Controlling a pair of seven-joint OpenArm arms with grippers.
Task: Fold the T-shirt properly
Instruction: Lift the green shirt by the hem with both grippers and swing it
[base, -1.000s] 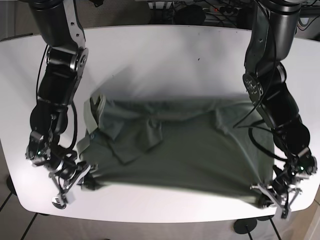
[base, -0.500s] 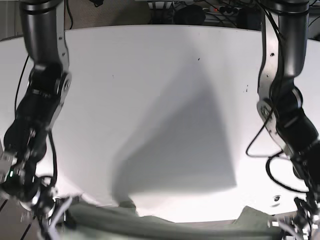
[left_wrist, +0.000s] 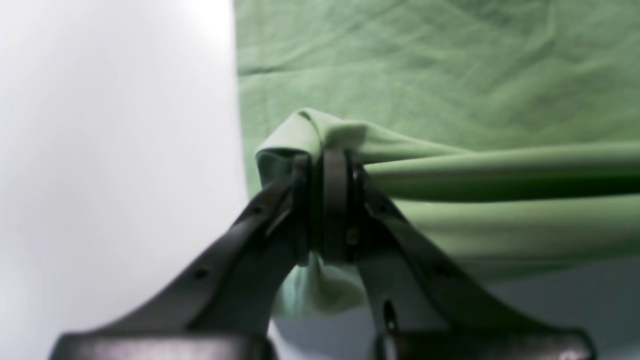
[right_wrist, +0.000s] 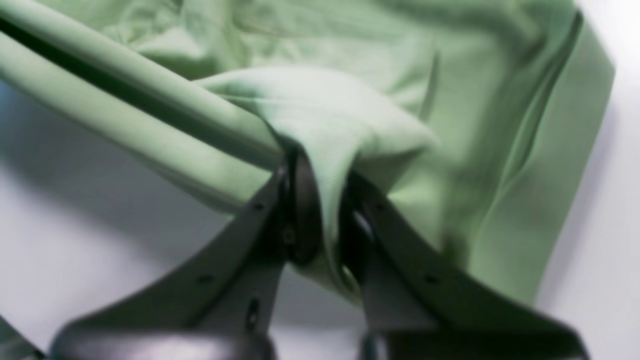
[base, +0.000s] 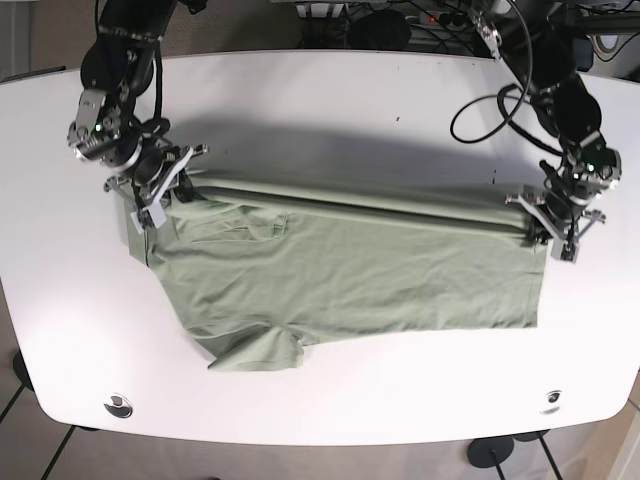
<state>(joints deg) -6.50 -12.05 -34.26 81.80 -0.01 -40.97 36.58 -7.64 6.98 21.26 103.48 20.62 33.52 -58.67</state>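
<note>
Your left gripper (base: 545, 222) and right gripper (base: 165, 190) each have fingers clamped on the green T-shirt's (base: 350, 275) far edge over the white counter (base: 330, 100).

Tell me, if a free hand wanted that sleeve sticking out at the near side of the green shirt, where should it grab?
Probably at the sleeve's open end, coming from the table's near edge. It lies flat and pokes out past the T-shirt body, so its hem is reachable. The left gripper and right gripper already pinch the far edge.
</note>
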